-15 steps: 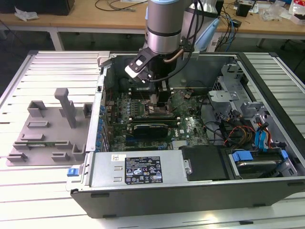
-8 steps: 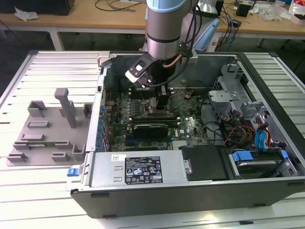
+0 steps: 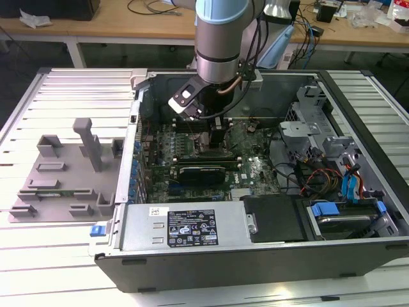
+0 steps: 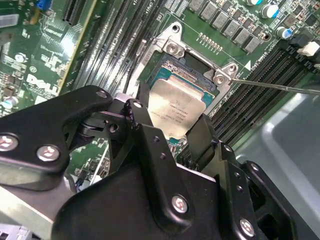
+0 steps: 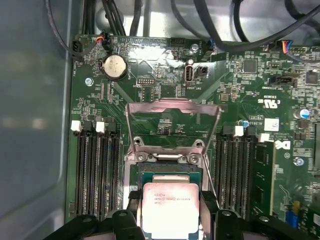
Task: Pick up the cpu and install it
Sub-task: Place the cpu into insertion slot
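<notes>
1. Gripper point(image 4: 170, 125) narrowed onto the cpu point(image 4: 176, 107), one finger point(image 4: 139, 117) pressing each opposite edge.
2. Cpu sits low over the open socket point(image 5: 170, 171); whether it is seated, cannot tell.
3. Exterior view: grey fixture tray point(image 3: 57, 185) lies at 9 o'clock from the gripper.
</notes>
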`<control>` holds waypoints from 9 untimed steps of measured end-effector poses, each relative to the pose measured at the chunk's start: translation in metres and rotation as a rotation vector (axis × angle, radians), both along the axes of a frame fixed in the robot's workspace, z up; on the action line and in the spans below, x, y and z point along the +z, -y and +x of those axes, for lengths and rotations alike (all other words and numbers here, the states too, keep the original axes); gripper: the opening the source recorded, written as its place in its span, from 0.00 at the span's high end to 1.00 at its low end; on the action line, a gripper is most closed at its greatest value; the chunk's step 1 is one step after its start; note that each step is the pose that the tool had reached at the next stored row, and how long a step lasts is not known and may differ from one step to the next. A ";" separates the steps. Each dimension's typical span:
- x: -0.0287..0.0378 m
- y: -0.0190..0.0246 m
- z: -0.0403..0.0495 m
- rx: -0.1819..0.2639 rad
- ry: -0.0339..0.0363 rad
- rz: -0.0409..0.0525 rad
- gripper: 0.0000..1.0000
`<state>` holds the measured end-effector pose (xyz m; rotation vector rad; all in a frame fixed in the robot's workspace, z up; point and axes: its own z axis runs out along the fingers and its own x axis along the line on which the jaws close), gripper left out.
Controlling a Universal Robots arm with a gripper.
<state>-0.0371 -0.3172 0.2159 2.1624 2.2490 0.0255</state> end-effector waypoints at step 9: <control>-0.0114 -0.0003 -0.0021 -0.001 0.0002 -0.0003 0.45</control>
